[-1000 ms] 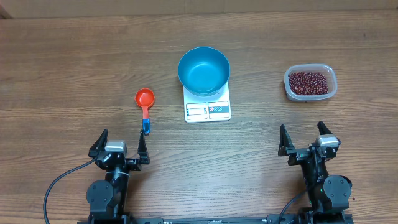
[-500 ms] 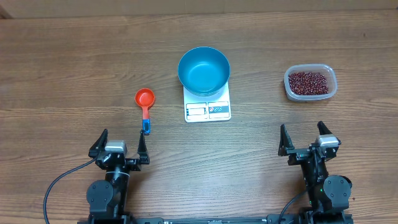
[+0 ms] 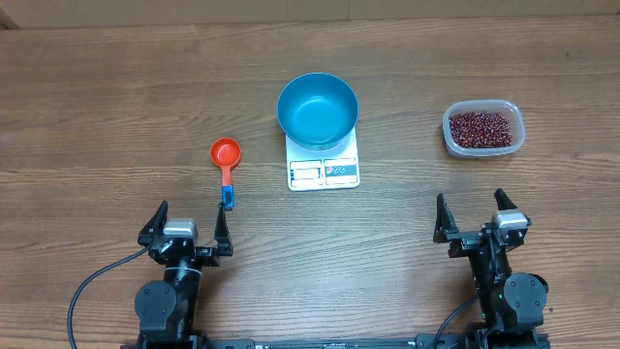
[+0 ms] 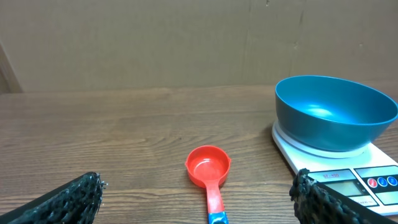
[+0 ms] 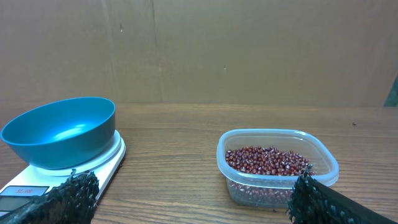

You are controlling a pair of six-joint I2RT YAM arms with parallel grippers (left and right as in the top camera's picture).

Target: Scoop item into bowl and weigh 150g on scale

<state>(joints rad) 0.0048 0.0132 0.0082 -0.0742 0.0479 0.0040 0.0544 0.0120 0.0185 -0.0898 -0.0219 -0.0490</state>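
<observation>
- Nothing has changed over the last second: both arms sit still and every object lies exactly where it did, so the task has not begun.
- The left pincer (image 3: 190, 219) rests by the near edge of the table (image 3: 97, 97), towards the left corner. Its fingers are spread wide and hold nothing.
- The right pincer (image 3: 470, 207) rests by the near edge towards the right corner, likewise spread wide and empty.
- The blue bowl (image 3: 317, 110) stands on the white scale (image 3: 324, 172) in the middle of the table. It covers the back of the scale and leaves the display panel clear. The bowl looks empty; the display is too small to read.
- The beans (image 3: 481, 127), small and dark red-brown, all lie in a clear plastic tub (image 3: 449, 137) towards the right edge, well apart from the bowl.
- A red scoop (image 3: 225, 155) lies flat on the table between the left edge and the scale. Its cup faces up and its blue-tipped handle points towards the left pincer.
- Judging from this, every step is still ahead. The scoop has to be picked up first, and the left pincer is the nearer one.
</observation>
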